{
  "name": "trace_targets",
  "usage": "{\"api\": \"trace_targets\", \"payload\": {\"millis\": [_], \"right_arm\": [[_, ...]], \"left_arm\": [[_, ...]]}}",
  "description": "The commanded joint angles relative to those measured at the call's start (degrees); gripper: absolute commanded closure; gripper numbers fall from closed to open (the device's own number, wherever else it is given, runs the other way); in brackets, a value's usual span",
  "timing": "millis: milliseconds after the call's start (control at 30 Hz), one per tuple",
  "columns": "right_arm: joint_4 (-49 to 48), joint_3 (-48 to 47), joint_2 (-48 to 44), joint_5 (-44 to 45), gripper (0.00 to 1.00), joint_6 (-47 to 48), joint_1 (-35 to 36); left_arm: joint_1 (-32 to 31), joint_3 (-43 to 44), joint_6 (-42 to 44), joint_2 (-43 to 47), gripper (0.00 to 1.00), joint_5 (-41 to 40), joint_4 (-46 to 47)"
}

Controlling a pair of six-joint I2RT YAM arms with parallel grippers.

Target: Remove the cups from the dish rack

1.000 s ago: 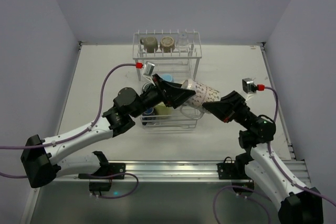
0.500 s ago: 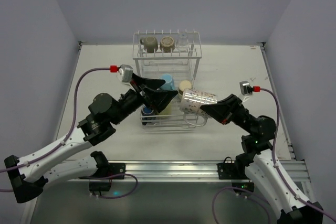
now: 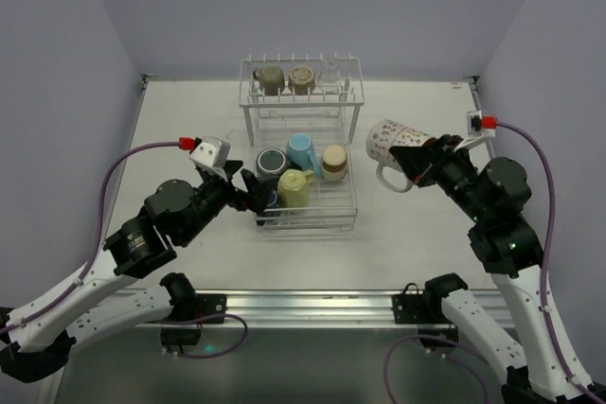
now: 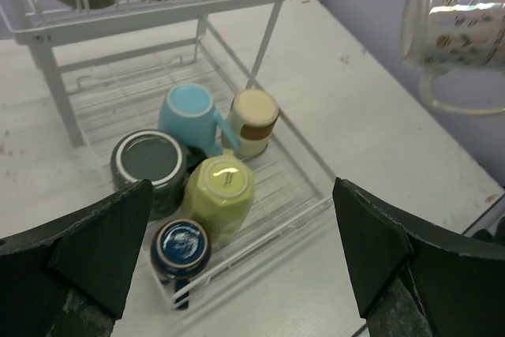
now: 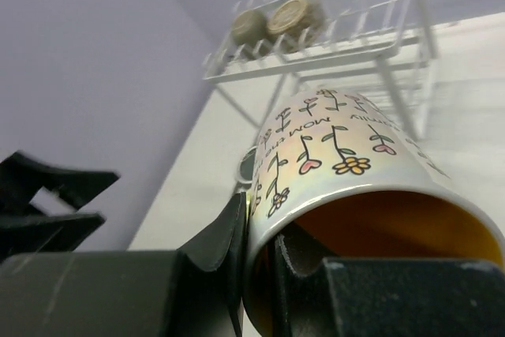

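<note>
The right end effector is pinched on the rim of the flowered mug, one finger inside the orange bowl and one outside against the painted wall. It holds the mug up in the air, off to the right of the dish rack and clear of its wires.

What matters for the set-down is how the mug lies. Its long axis is close to level, with the base pointing away from the end effector towards the rack and the mouth facing back along the arm. The handle hangs underneath. The bare counter is straight below and to the near side. I'd say the wrist has to roll the mug upright first, otherwise the handle reaches the counter before the base does.

The left end effector is spread wide with nothing in it, hovering at the near left corner of the lower basket. Its wrist view looks down between the fingers at the pale yellow-green cup and a small dark blue cup. The dark green cup, the light blue cup and the tan cup sit further in. That arm is plainly the nearer one for most of these. Three more cups stand on the upper shelf at the back, well apart from both arms.
</note>
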State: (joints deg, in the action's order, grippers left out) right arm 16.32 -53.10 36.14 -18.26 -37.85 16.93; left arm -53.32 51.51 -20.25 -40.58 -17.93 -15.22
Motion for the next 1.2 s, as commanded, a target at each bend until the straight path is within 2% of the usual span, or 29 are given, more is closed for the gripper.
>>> {"api": "trace_targets", "payload": {"millis": [0, 67, 200, 300, 433, 567, 767, 1167], "right_arm": [[11.35, -10.76, 6.38, 17.51, 1.00, 12.17, -0.23], [16.71, -14.64, 13.21, 21.67, 1.00, 15.60, -0.32], [20.86, -23.42, 23.49, 28.01, 1.00, 19.38, -1.37], [21.48, -27.47, 31.93, 27.14, 1.00, 21.75, -4.26], [21.48, -32.76, 43.44, 24.16, 1.00, 23.16, -7.60], [23.58, -39.96, 54.89, 23.19, 1.00, 24.31, -8.05], [25.17, -48.49, 69.12, 21.17, 1.00, 25.45, -7.88], [20.95, -47.98, 79.43, 20.72, 1.00, 25.81, -6.73]], "left_arm": [[0.15, -2.55, 4.60, 3.65, 0.00, -5.88, -7.45], [0.15, -3.69, 5.13, 4.71, 0.00, -7.11, -7.89], [0.15, -2.73, 6.71, 6.30, 0.00, -6.50, -10.87], [0.15, -3.25, 7.94, 8.40, 0.00, -8.51, -13.34], [0.15, -6.58, 7.33, 12.08, 0.00, -9.49, -11.68], [0.15, -9.32, 7.16, 14.65, 0.00, -9.74, -9.12], [0.23, -10.11, 6.89, 13.69, 0.00, -8.52, -8.42], [2.87, -10.37, 7.07, 10.00, 0.00, -5.80, -7.54]]}}
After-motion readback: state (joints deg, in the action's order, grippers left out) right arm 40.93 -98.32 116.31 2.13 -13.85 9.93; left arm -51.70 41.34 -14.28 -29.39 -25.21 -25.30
